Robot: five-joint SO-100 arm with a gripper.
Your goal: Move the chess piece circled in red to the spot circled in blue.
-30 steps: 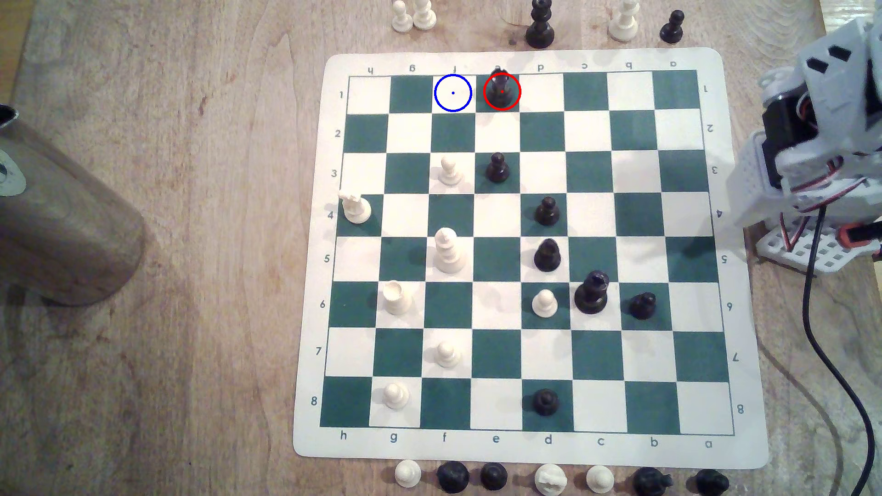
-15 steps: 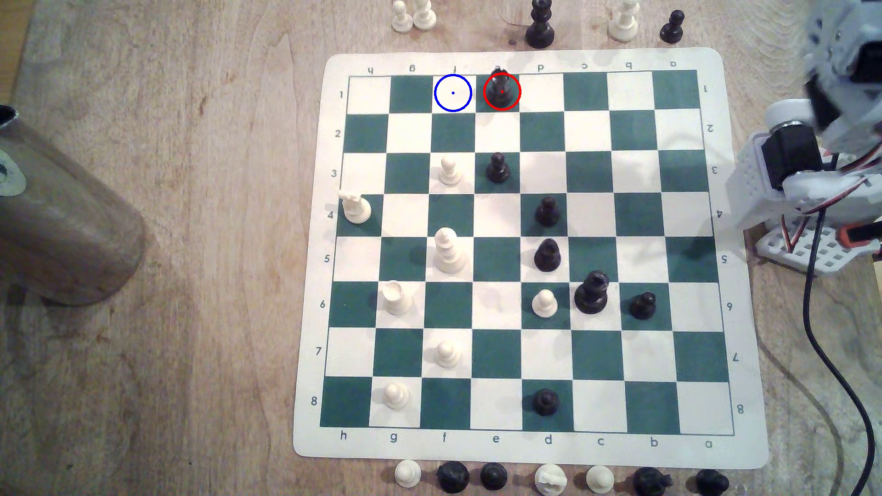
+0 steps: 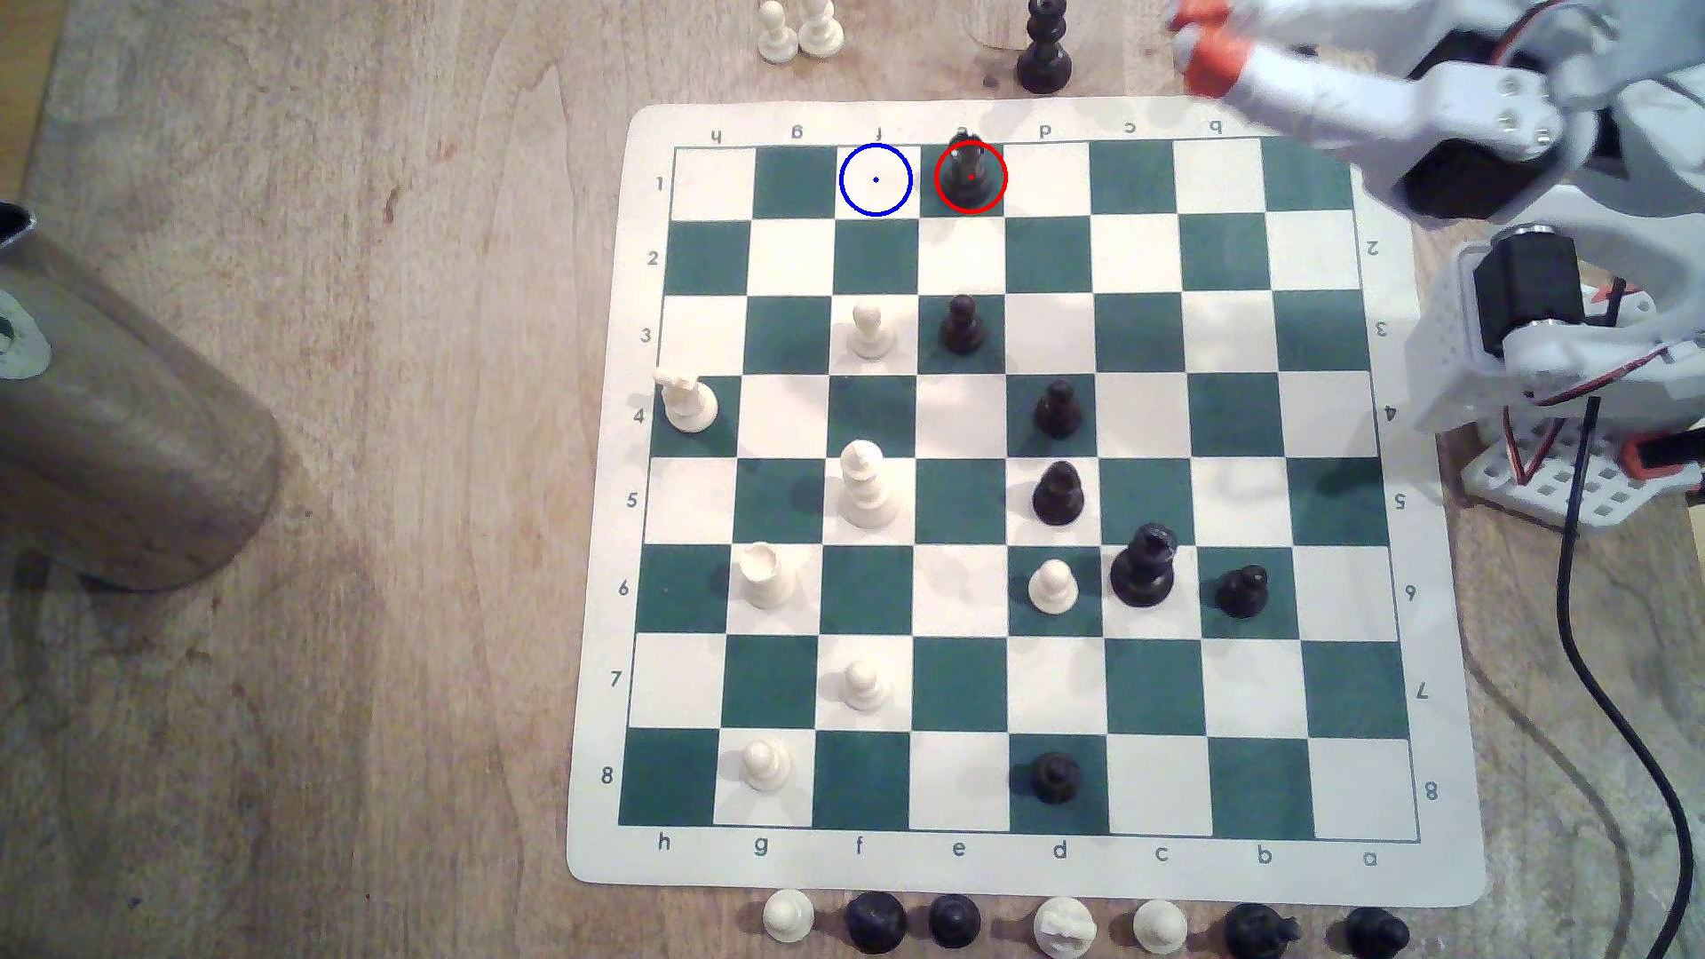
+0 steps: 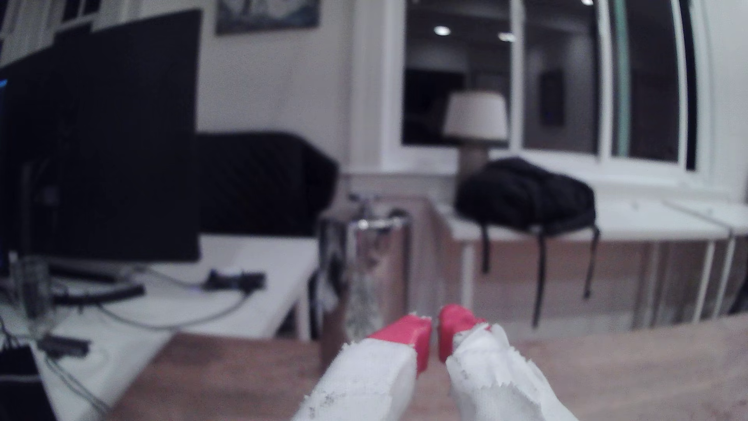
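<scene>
So nearest the camera, a row of spare pieces sits on the worktop (image 3: 369,553) below the board (image 3: 1006,876). Way up on the far row, the chess piece (image 3: 969,175) stands in its red circle, with the spot (image 3: 876,180) just to its left in the exterior view. Beyond the far right corner, the gripper (image 3: 1199,46) hovers, jaws nearly closed and holding nothing.
</scene>
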